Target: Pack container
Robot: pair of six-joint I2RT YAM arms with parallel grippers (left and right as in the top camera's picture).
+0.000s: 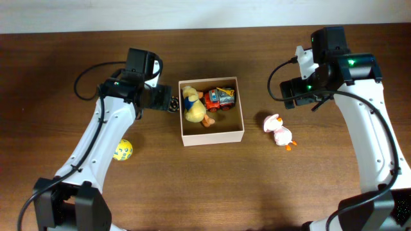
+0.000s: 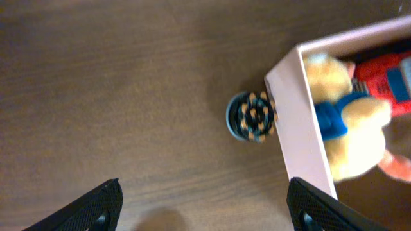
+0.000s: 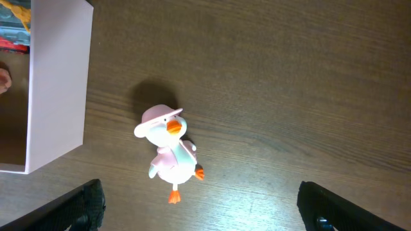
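On my dark wooden counter [image 1: 257,186] stands the container [image 1: 213,136], with a small round striped toy [image 1: 173,103] just beside its left wall. A yellow ball [image 1: 123,149] lies further left, and a pink duck [image 1: 279,131] lies right of the container, apart from it.

- Two dark fingers [image 2: 96,208] stand at the lower corners, wide apart, with only bare desk [image 2: 128,83] between them.
- A small round blue toy [image 2: 252,117] with orange stripes, blurred, lies just beside the container [image 2: 302,128], perhaps touching its outer wall.
- Inside lie a yellow plush [image 2: 350,141] with a blue patch and a red toy [image 2: 385,74].
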